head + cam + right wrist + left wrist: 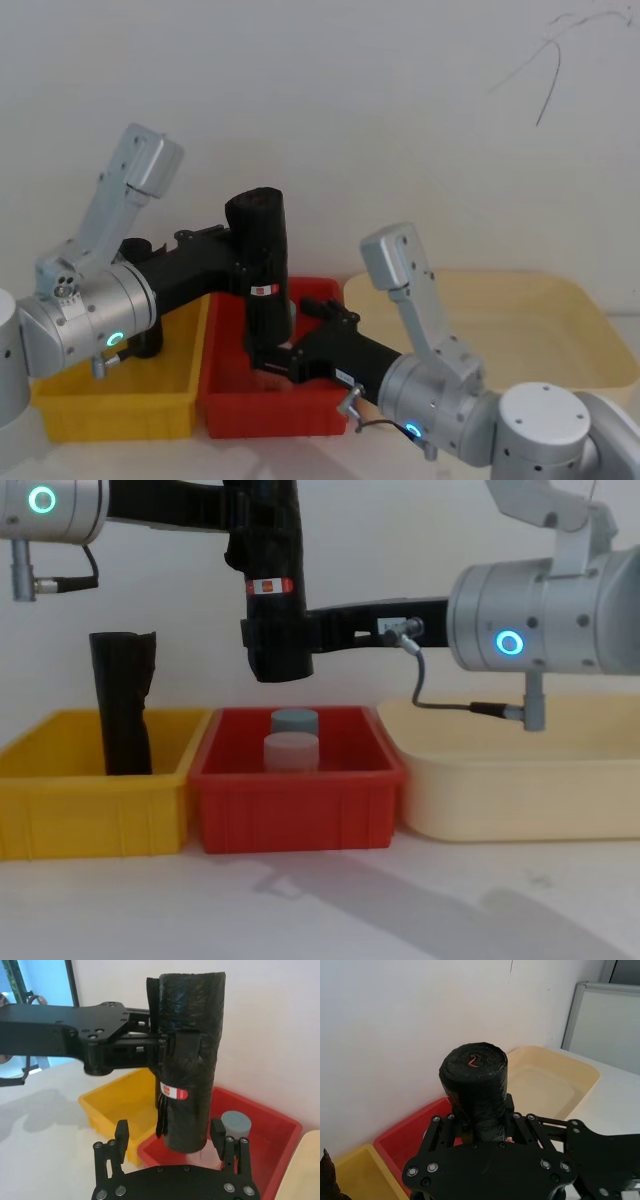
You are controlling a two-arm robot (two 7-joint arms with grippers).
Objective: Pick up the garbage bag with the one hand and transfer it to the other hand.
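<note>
Above the red bin (300, 810), the left gripper (480, 1127) clamps the bag (275, 630) upright.
Its fingers are closed tight on the roll's upper part, above the red-and-white label band (175, 1092). The right gripper (170, 1132) sits at the bag's lower end, fingers spread wide, one on each side of it, holding nothing. The bag hangs clear of the bin, over two small cylinders (292, 738) standing inside. Another black roll (122, 705) stands in the yellow bin (90, 820) to the left, and a cream tray (520, 800) lies to the right.
</note>
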